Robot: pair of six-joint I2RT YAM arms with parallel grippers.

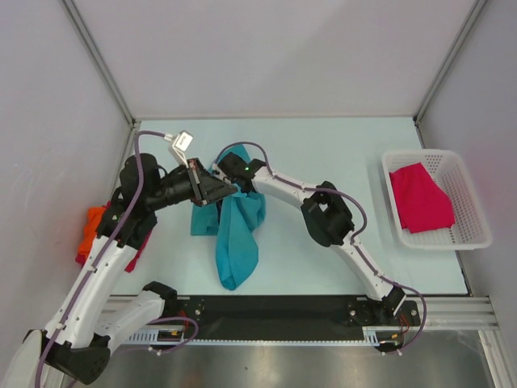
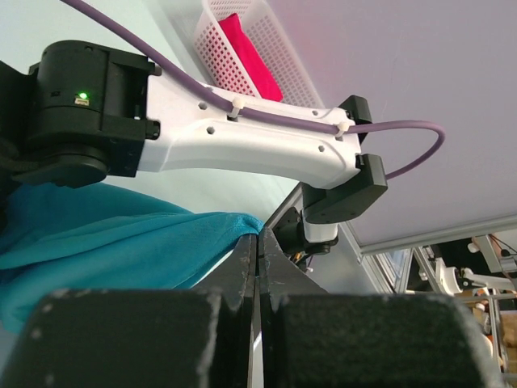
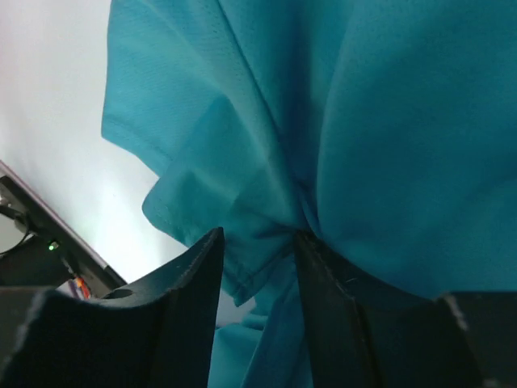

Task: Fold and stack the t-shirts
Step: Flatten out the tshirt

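Three pale wall panels (image 1: 283, 56) close me in, joined by grey metal posts. Below them lies one light blue-green table (image 1: 339, 145), with a black rail along its near edge where my two arms are bolted.

I count four t-shirts. The largest to see is the teal t-shirt (image 1: 238, 234). It is lifted at the middle of the table between my two wrists, and its lower part hangs down in a long bunch towards the near edge.

One white lattice basket (image 1: 475, 202) stands at the right side of the table. The magenta-pink t-shirt (image 1: 420, 198) lies crumpled inside it. At the left edge, partly hidden behind my left arm, the orange t-shirt (image 1: 91, 230) lies with the dark red t-shirt (image 1: 137, 252) just beside it. Only a sliver of the red one shows.

My left gripper (image 2: 258, 242) is closed tight, pinching an edge of the teal cloth between its fingertips. On my right gripper (image 3: 258, 234) the fingers stand apart. A gathered fold of the same teal shirt sits loosely in the gap, against one finger.
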